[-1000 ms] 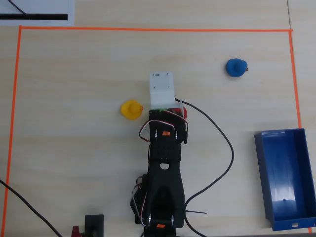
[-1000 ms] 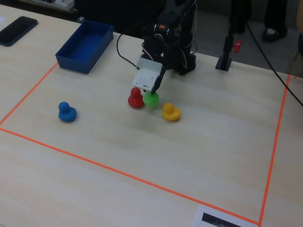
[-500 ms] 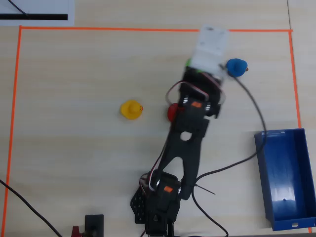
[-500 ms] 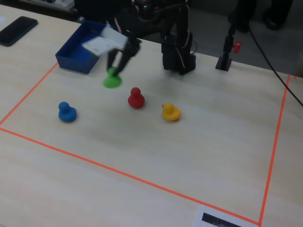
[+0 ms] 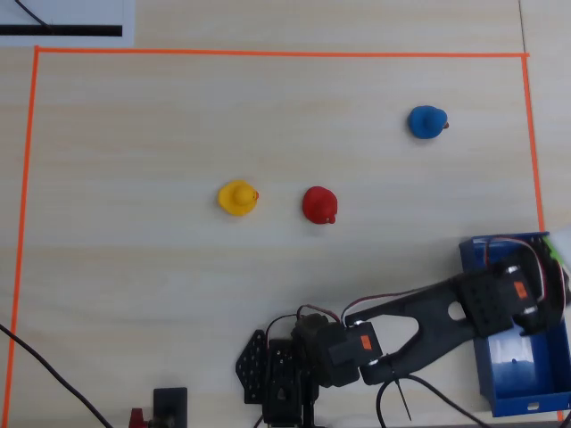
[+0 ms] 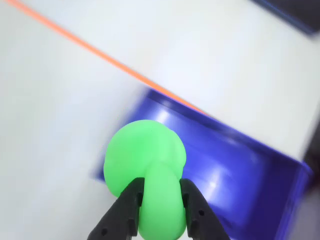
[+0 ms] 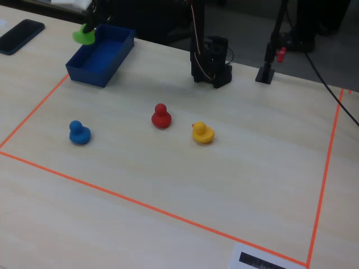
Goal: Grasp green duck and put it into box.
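Presently the gripper (image 6: 159,200) is clamped on the green duck (image 6: 146,172); in the wrist view both black fingers (image 6: 125,212) press its head, the duck bulging above them toward 12 o'clock. The duck is carried clear of the table, over the outer edge of the box (image 7: 100,55). In the fixed view the green duck (image 7: 84,35) hangs at the box's far-left corner, roughly 11 o'clock of its centre, not squarely above the cavity. In the overhead view the arm reaches across the box (image 5: 526,383) toward 3 o'clock. Judgement: release here risks the duck striking the rim and falling outside. Bring the claw inward over the blue floor, lower it, then open. The red duck (image 7: 160,116), yellow duck (image 7: 202,133) and blue duck (image 7: 79,133) sit well apart.
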{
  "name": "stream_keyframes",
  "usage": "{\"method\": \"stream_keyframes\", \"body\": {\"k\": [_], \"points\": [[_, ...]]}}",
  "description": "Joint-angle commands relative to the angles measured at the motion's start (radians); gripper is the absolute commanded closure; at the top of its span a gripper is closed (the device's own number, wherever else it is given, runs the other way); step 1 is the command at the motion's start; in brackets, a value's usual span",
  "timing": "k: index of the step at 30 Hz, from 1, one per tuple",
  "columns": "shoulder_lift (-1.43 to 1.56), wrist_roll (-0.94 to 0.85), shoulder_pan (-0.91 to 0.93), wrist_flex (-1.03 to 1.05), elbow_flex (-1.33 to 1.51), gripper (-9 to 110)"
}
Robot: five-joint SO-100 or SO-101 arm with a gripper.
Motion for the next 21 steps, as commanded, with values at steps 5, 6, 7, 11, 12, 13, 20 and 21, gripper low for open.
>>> {"method": "stream_keyframes", "body": {"k": [5, 6, 7, 11, 12, 13, 20, 21], "points": [[0.021, -0.028, 0.115, -0.156, 0.195, 101], [0.026, -0.028, 0.112, -0.199, 0.233, 101], [0.029, -0.029, 0.109, -0.247, 0.275, 101], [0.017, -0.049, 0.092, -0.419, 0.402, 101], [0.008, -0.057, 0.089, -0.463, 0.426, 101], [-0.003, -0.064, 0.084, -0.497, 0.443, 101], [-0.095, -0.063, 0.054, -0.653, 0.446, 95], [-0.101, -0.069, 0.052, -0.658, 0.442, 93]]}}
